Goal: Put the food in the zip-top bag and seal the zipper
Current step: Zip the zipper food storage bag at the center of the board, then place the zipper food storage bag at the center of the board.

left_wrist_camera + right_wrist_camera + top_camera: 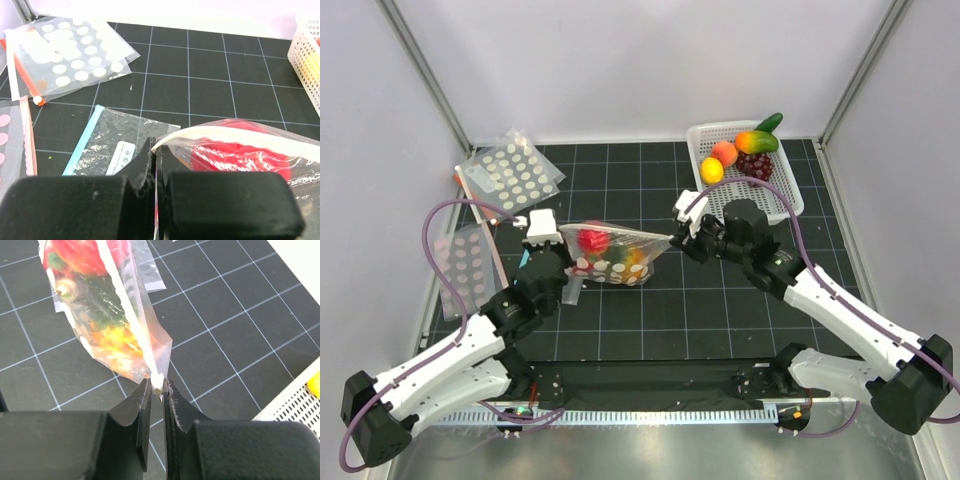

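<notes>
The zip-top bag (615, 252), clear with white dots, hangs stretched between both grippers above the mat. Food shows inside it: a red piece (240, 157) and an orange-yellow piece (117, 342) with green beside it. My left gripper (156, 150) is shut on the bag's left corner, just under the white zipper (225, 134). My right gripper (158, 387) is shut on the zipper's (131, 315) right end, where a small white tab sits between the tips. In the top view the left gripper (568, 258) and right gripper (678, 240) face each other across the bag.
A white basket (788, 205) at the back right holds a peach, a lemon, a mango and dark grapes. Spare dotted bags (510, 172) lie at the back left, another with pink dots (468, 265) on the left. A plain clear bag with a blue edge (107, 145) lies under the left gripper.
</notes>
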You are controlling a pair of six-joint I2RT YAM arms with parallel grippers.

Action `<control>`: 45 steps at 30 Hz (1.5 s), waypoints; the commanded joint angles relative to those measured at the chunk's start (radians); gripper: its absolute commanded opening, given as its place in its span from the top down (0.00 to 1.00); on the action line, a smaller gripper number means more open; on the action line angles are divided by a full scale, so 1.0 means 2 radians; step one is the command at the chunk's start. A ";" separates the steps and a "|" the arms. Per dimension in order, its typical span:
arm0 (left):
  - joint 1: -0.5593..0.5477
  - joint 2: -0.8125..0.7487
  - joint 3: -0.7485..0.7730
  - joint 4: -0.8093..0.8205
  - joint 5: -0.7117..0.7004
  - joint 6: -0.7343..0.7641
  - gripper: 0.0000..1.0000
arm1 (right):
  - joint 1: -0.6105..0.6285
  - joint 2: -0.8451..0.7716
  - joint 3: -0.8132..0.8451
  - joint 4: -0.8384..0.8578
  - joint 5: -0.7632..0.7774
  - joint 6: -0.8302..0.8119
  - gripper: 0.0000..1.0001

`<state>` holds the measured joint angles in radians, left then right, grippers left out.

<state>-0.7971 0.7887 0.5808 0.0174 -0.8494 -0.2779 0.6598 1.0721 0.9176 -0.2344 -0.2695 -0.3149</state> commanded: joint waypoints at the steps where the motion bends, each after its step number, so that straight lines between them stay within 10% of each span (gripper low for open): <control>1: 0.010 -0.010 0.001 0.017 -0.058 0.008 1.00 | -0.011 -0.014 -0.001 0.009 0.036 0.009 0.99; 8: 0.010 0.008 0.016 0.020 0.025 0.023 0.99 | -0.011 -0.025 -0.011 0.034 -0.008 0.005 0.99; 19: 0.009 -0.019 0.029 0.009 0.256 0.071 0.22 | -0.012 -0.030 -0.025 0.054 0.019 0.006 0.99; 35: 0.009 -0.016 0.047 0.002 0.322 0.065 0.18 | -0.010 -0.013 -0.015 0.053 -0.139 -0.020 0.98; 45: 0.009 -0.005 0.049 0.014 0.212 -0.031 0.00 | 0.002 0.010 -0.003 0.079 -0.126 0.039 0.82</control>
<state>-0.7788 0.8120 0.6559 0.0063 -0.3088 -0.2405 0.6601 1.0920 0.8658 -0.1596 -0.5426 -0.3069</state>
